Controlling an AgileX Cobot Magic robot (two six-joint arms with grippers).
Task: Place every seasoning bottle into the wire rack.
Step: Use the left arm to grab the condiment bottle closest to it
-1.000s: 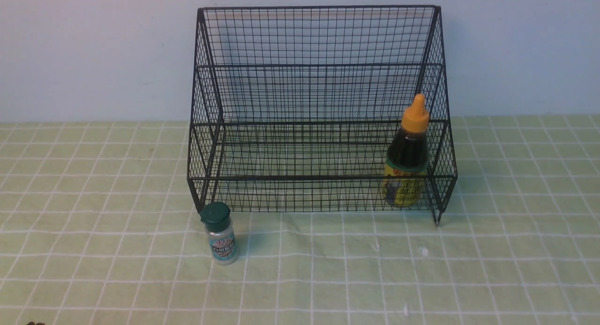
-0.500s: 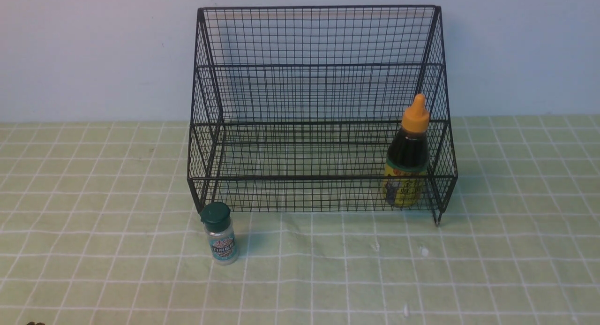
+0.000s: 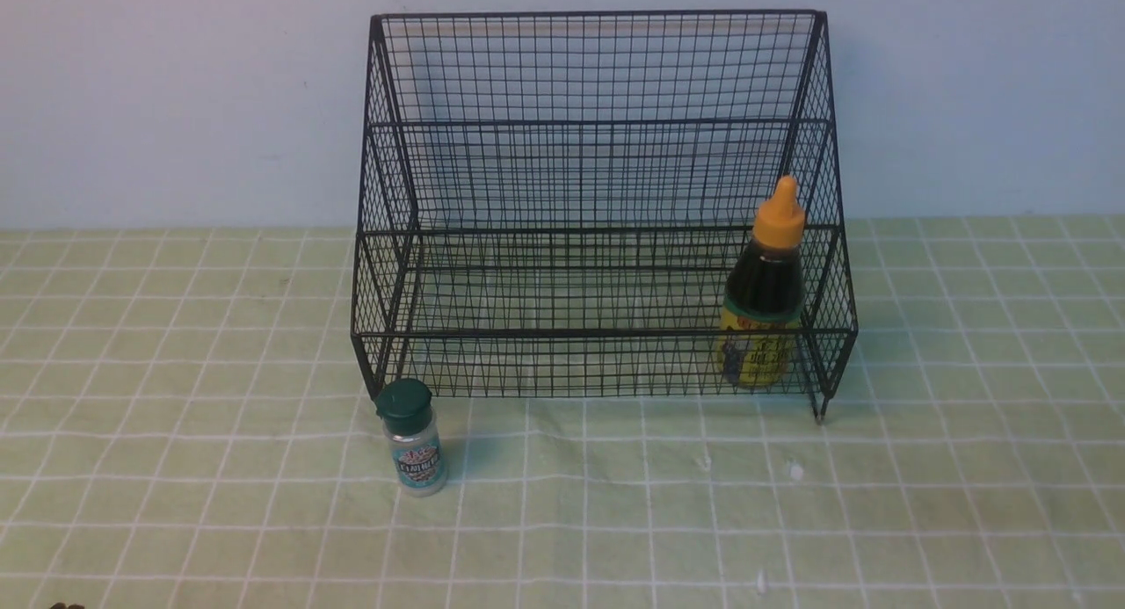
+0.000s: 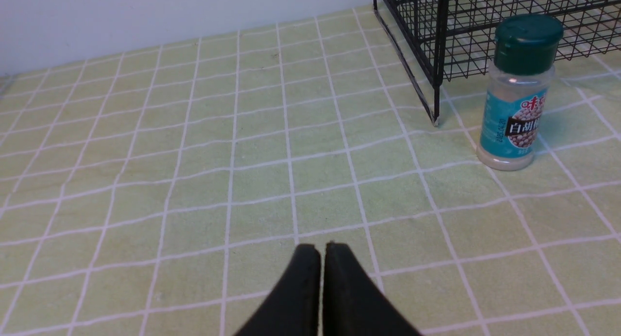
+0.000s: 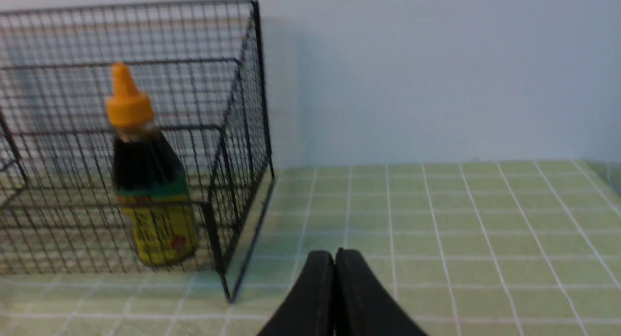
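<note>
The black wire rack [image 3: 598, 121] stands at the back of the table against the wall. The dark-liquid bottle with the orange cap [image 3: 763, 284] stands upright inside the rack's lowest tier at its right end; it also shows in the right wrist view [image 5: 148, 181]. The small clear shaker with the green cap [image 3: 410, 438] stands upright on the cloth just in front of the rack's front left leg; it also shows in the left wrist view [image 4: 516, 91]. My left gripper [image 4: 322, 246] is shut and empty, well short of the shaker. My right gripper [image 5: 335, 252] is shut and empty, to the right of the rack.
A green cloth with a white grid [image 3: 791, 503] covers the table. A pale wall [image 3: 176, 108] rises right behind the rack. The rack's front left leg [image 4: 435, 118] stands close beside the shaker.
</note>
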